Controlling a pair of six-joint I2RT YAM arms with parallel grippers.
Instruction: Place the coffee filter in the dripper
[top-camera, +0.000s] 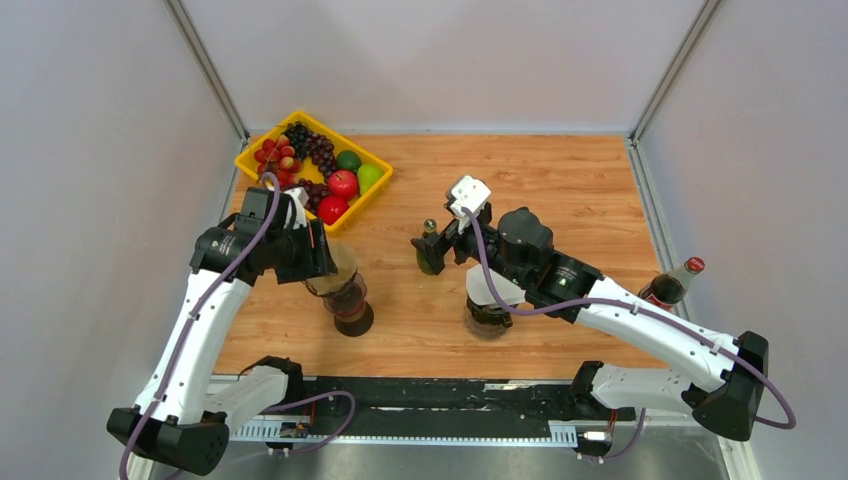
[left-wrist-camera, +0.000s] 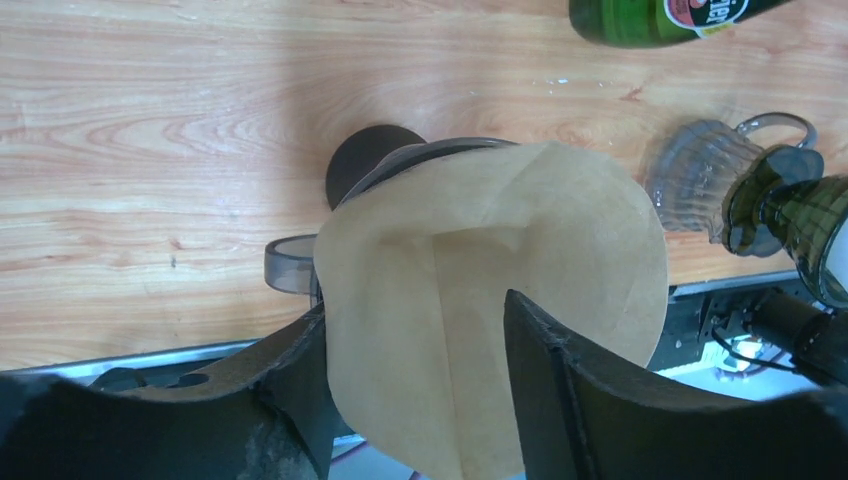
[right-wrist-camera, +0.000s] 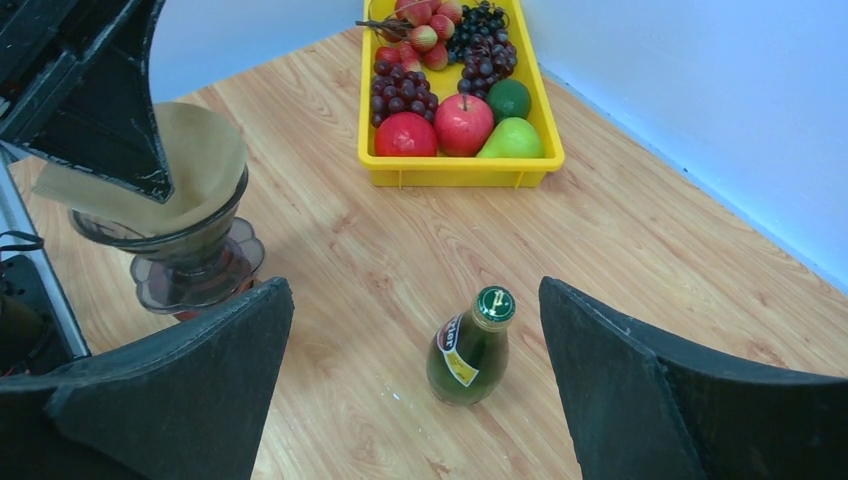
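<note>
Coffee filter (left-wrist-camera: 480, 260) sitting in the dripper (right-wrist-camera: 195, 245), left pincer parted around it.
We see the left gripper (left-wrist-camera: 415, 312) with its jaws standing apart and the brown paper cone showing through the gap; we cannot tell whether the fingers touch the paper. The dark glass dripper stands on the near left of the table (right-wrist-camera: 640, 250). The right gripper (right-wrist-camera: 412, 290) is spread wide and holds nothing, near an upright green bottle (right-wrist-camera: 468, 345) mid-table. A yellow tray (right-wrist-camera: 455, 172) of fruit lies far left.

Wood-grain table (top-camera: 560, 180) w/ pale grey walls (top-camera: 90, 150) on 3 sides, metal corner posts (top-camera: 210, 70)
</note>
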